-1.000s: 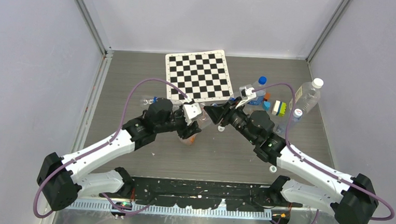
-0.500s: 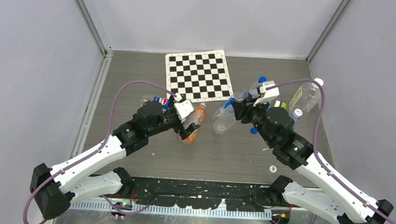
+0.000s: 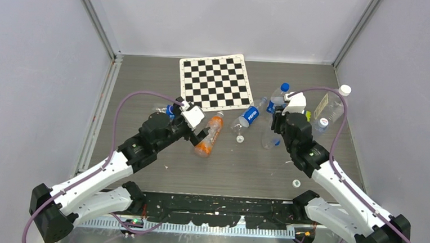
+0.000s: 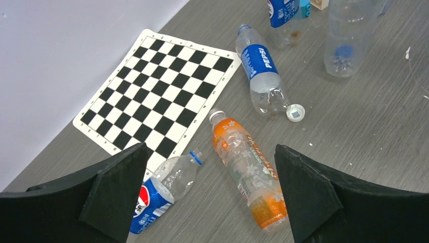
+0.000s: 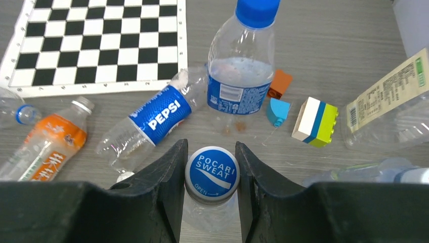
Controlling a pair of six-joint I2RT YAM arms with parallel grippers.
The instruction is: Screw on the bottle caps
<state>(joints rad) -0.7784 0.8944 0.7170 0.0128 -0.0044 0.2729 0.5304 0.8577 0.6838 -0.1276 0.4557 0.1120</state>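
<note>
Change: left claw (image 4: pixel 210 152) released, right claw (image 5: pixel 211 148) shifted right.
Left gapes wide over orange bottle (image 4: pixel 245 172); right clamps blue cap (image 5: pixel 211 174).

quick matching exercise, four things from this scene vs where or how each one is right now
1 orange bottle
2 Pocari cap
3 left gripper
4 checkerboard

a open, holding nothing
b flat at the table's far edge
c lying on its side
d held in the right gripper

Pairs: 1-c, 2-d, 3-a, 4-b
</note>
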